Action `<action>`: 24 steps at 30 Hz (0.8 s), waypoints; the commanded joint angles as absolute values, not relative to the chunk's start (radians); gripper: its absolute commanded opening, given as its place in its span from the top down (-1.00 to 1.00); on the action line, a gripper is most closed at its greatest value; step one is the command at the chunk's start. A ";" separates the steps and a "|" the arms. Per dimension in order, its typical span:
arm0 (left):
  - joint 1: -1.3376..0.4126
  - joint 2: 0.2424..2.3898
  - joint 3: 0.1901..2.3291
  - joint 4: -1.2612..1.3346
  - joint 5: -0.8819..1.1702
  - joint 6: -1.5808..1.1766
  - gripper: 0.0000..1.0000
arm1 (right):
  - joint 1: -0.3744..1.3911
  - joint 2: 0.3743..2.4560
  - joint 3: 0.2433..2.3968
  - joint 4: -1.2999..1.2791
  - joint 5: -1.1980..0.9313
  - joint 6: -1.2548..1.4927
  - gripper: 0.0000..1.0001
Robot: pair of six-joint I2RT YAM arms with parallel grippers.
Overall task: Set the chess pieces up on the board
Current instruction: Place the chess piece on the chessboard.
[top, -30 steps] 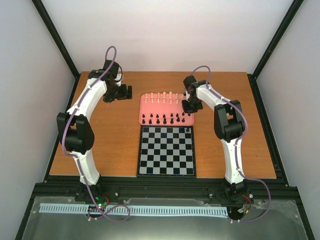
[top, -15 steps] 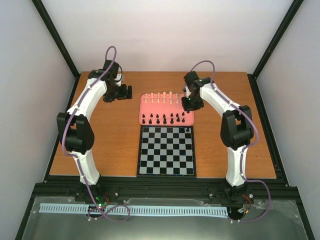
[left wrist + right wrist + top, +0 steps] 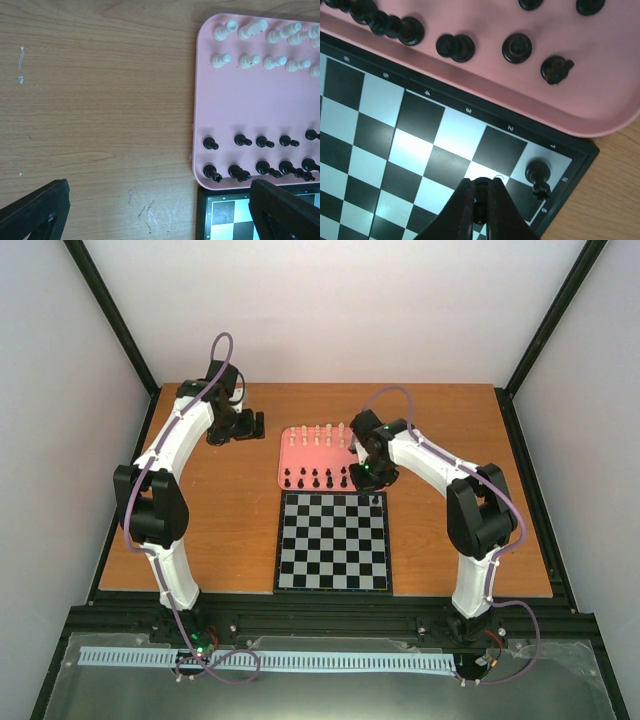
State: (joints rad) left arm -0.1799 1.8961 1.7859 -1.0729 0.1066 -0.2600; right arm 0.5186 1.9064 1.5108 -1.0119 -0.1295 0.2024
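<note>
The board (image 3: 330, 550) lies in the table's middle, and its far right corner shows in the right wrist view (image 3: 415, 150). One black piece (image 3: 538, 176) stands on that corner square (image 3: 376, 499). My right gripper (image 3: 368, 472) is shut on a black chess piece (image 3: 480, 192) and holds it above the squares just left of that corner. Black pieces (image 3: 315, 478) and cream-white pieces (image 3: 318, 432) stand in rows on the pink tray (image 3: 297, 455). My left gripper (image 3: 240, 425) is open and empty over bare table left of the tray (image 3: 159, 192).
The pink tray (image 3: 590, 90) touches the board's far edge. In the left wrist view its left side (image 3: 240, 100) carries two white rows and two black rows, with the board's corner (image 3: 225, 215) below it. Bare wood lies to the left and right.
My right gripper has moved toward me and slightly left, from over the tray's right side to the board's far right corner. The left arm has not moved.
</note>
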 commanded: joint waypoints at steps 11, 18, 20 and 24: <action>-0.182 1.853 1.781 -1.072 0.109 -0.275 -0.99 | 0.532 1.948 1.451 -0.915 -0.117 0.225 0.95; -0.182 1.850 1.773 -1.071 0.113 -0.275 -1.00 | 0.532 1.955 1.429 -0.898 -0.115 0.233 0.95; -0.181 1.850 1.772 -1.071 0.114 -0.276 -1.00 | 0.532 1.957 1.433 -0.894 -0.105 0.236 0.94; -0.182 1.848 1.770 -1.068 0.116 -0.276 -1.00 | 0.532 1.968 1.450 -0.892 -0.089 0.239 0.94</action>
State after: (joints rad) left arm -0.1799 1.8923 1.7691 -1.0718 0.1062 -0.2600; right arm 0.5262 1.9507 1.4368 -0.9089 -0.1154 0.2264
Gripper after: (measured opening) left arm 0.999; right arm 0.066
